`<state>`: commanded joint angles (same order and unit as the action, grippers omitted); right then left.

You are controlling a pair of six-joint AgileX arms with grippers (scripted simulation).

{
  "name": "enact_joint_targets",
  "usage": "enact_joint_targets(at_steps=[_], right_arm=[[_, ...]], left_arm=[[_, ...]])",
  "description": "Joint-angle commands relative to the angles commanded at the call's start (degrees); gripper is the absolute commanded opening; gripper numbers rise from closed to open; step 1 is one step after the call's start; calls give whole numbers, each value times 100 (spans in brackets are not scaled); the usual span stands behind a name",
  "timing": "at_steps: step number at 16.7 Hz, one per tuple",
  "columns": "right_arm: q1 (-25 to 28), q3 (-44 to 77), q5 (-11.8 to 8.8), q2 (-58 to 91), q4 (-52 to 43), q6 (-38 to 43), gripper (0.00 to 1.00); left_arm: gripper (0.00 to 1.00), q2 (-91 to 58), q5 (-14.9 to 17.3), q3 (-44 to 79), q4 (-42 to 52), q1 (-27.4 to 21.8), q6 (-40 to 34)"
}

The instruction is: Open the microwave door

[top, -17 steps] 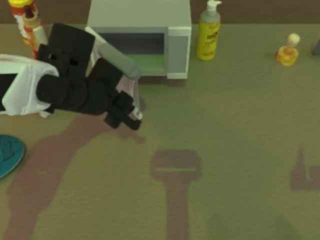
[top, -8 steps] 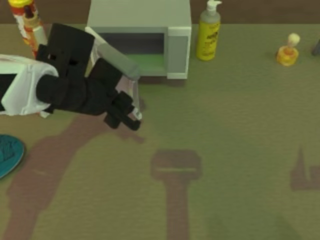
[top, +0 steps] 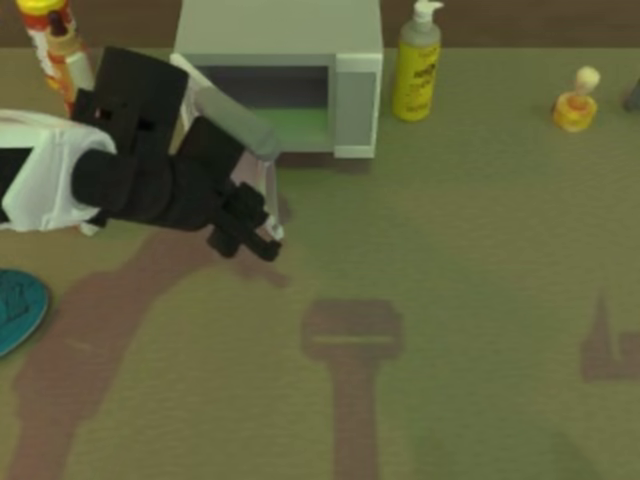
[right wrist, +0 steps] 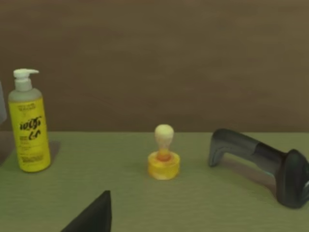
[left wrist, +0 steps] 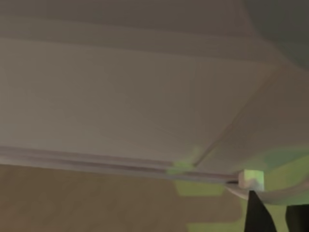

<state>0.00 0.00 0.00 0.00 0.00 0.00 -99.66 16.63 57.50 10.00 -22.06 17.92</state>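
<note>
Left end effector (top: 262,238) grips the swung-out microwave door (top: 235,125); a yellow pump bottle (top: 417,65) stands just beside the microwave (top: 280,30).

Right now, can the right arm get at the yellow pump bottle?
Probably yes: the yellow pump bottle stands upright in the open beside the microwave, nothing in front. The left gripper is busy at the microwave door.
</note>
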Motion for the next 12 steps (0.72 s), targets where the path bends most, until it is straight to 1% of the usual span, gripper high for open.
enact_joint_targets(at_steps=[7, 9, 12], right_arm=[[0, 0, 0, 0, 0, 0, 100], [0, 0, 0, 0, 0, 0, 100], [0, 0, 0, 0, 0, 0, 100]], left_arm=[[0, 0, 0, 0, 0, 0, 0], [0, -2, 50, -19, 12, -31, -13], [0, 23, 146, -24, 60, 57, 158]])
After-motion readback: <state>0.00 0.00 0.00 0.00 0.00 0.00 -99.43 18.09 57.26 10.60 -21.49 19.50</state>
